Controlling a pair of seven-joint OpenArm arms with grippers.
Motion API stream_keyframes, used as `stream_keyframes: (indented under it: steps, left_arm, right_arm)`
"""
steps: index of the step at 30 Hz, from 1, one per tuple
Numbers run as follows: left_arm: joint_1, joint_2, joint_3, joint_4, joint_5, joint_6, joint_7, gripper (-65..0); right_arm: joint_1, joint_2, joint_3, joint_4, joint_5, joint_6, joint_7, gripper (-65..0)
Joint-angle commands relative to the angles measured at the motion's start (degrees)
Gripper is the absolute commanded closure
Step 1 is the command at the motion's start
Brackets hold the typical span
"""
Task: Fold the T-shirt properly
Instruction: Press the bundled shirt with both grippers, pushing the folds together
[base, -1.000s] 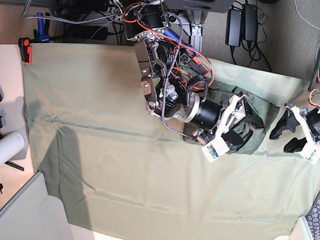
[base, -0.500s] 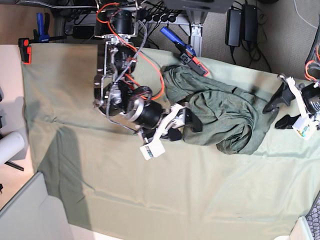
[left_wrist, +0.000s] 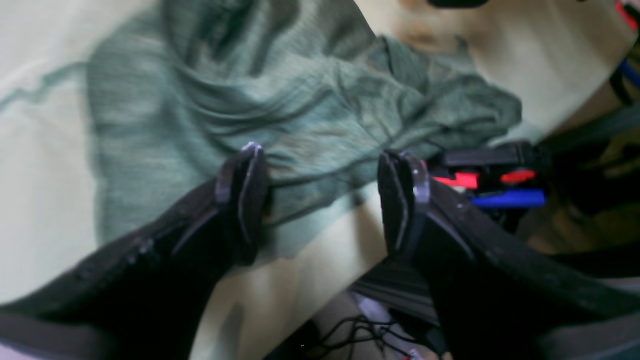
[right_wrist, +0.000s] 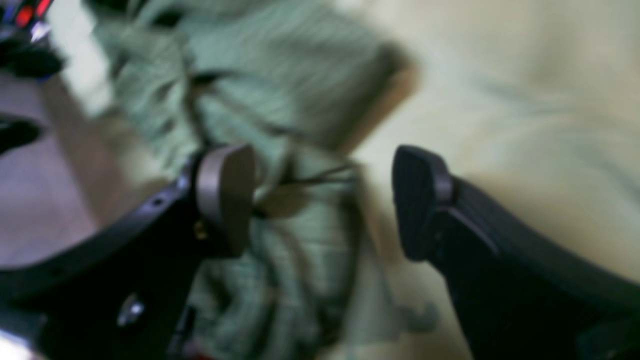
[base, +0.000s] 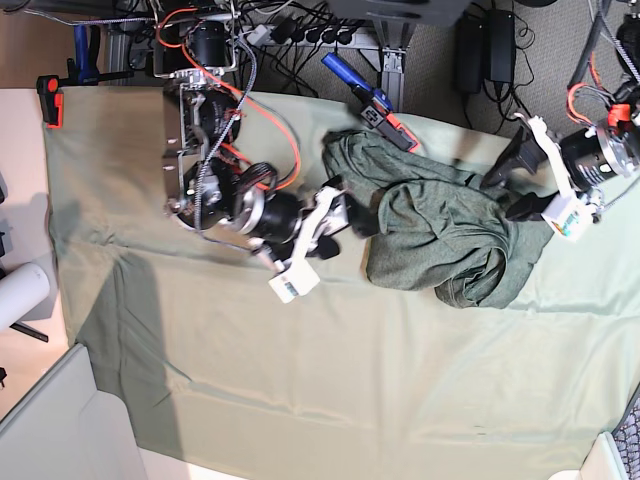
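The T-shirt (base: 440, 235) lies as a crumpled dark grey-green heap at the right middle of the pale green table cloth (base: 300, 380). My right gripper (base: 347, 220) is open and empty, just off the shirt's left edge. In the right wrist view its fingers (right_wrist: 225, 192) stand apart over the blurred shirt (right_wrist: 280, 75). My left gripper (base: 508, 188) is open and empty at the shirt's upper right edge. In the left wrist view the fingers (left_wrist: 248, 195) are spread, with the shirt (left_wrist: 240, 100) just beyond them.
A blue and red clamp (base: 365, 95) grips the far table edge just above the shirt; it also shows in the left wrist view (left_wrist: 495, 187). An orange clamp (base: 50, 100) sits at the far left corner. A white roll (base: 20, 290) lies off the left edge. Cables hang behind.
My right arm has swung left off the shirt, which now lies uncovered. My left gripper has moved up and left to the shirt's upper right edge.
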Motion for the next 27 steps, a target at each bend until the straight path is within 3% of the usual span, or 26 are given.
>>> stream_keyframes:
  steps: [1, 4, 9, 17, 22, 26, 27]
  left_arm:
    - [-0.3, 0.0, 0.7, 0.5, 0.9, -0.5, -3.3, -34.5]
    - [-0.9, 0.8, 2.0, -0.6, 6.7, -0.5, -7.8, -34.5]
    - [-2.2, 1.0, 2.0, -3.3, 8.1, -0.5, -7.8, -34.5]
    - [-2.2, 1.0, 2.0, -4.0, 7.9, -0.5, -7.8, -34.5]
    - [-2.2, 1.0, 2.0, -4.0, 7.9, -0.5, -7.8, -34.5]
    - [-2.2, 1.0, 2.0, -3.8, 7.9, -0.5, -7.8, -34.5]
    - [-2.2, 1.0, 2.0, -3.7, 7.9, -0.5, -7.8, -34.5]
  right_arm:
    - [0.8, -0.2, -1.7, 1.2, 2.3, 1.4, 0.4, -42.4]
    - [1.1, -0.2, -7.5, 1.2, 2.6, 1.8, 0.0, -42.4]
    - [1.1, -0.2, -15.1, 1.2, -3.5, 1.7, 0.1, -42.4]
    - [1.1, -0.2, -16.5, 1.2, -12.5, 1.6, 4.8, -40.7]
    - [1.2, -0.2, -16.5, 1.2, -14.0, 1.6, 5.2, -11.1]
    - [1.3, -0.2, -16.5, 1.2, -15.6, 1.6, 8.5, 0.0]
    - [1.3, -0.2, -16.5, 1.2, -16.9, 1.6, 10.0, 0.0]
